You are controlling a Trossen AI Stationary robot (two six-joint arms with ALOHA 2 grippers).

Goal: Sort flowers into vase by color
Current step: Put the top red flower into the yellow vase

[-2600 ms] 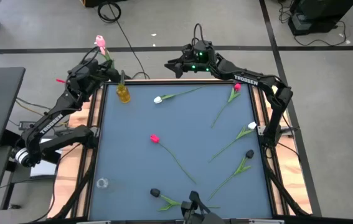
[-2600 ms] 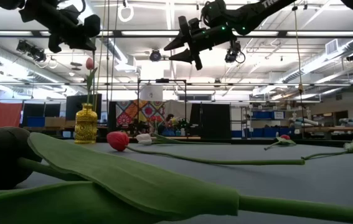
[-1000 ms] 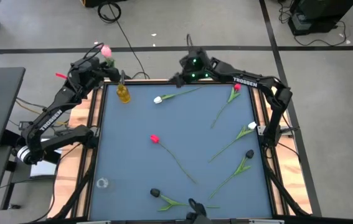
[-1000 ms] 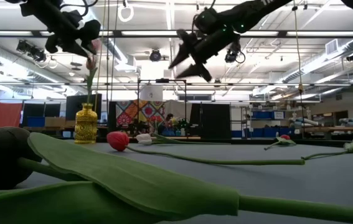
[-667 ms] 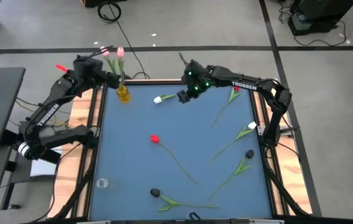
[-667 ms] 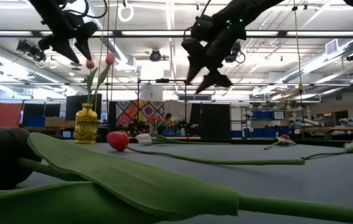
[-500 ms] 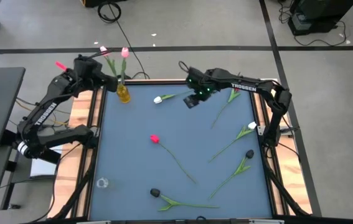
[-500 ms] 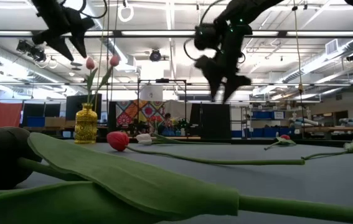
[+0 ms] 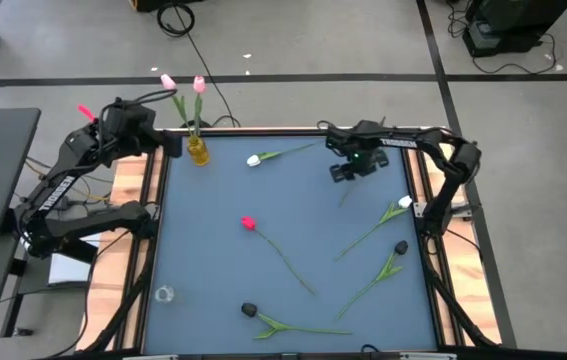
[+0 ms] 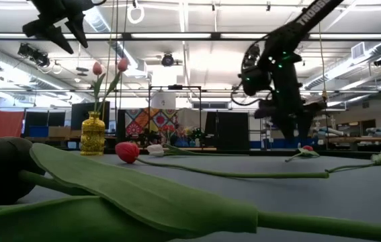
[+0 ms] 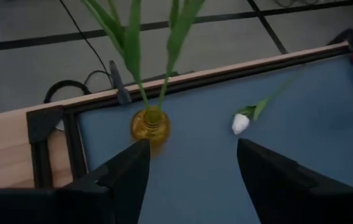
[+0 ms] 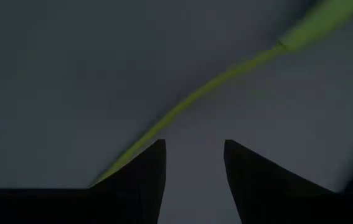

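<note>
A yellow vase [image 9: 197,151] stands at the table's far left corner with two pink flowers [image 9: 199,84] upright in it, their stems [image 11: 132,68] in its neck. My left gripper [image 11: 192,155] hangs open above and to the left of the vase [image 11: 150,125], holding nothing. My right gripper [image 9: 346,170] is open at the far right, low over the green stem [image 12: 226,74] of a red flower [image 10: 307,148] lying on the table. That stem runs just past one fingertip. The arm hides the red head in the high view.
Lying flat on the blue table top: a white flower [image 9: 254,160] at the far middle, a red one [image 9: 248,223] in the centre, a white one [image 9: 404,203] and a black one [image 9: 401,247] at the right, a black one [image 9: 249,311] near the front. A small clear object [image 9: 165,294] sits front left.
My left gripper has let go of a pink flower, which now stands in the vase beside the other, and has drawn back toward the table's left. My right gripper has swung from the far edge's middle toward the right and down, tipping to point at the table.
</note>
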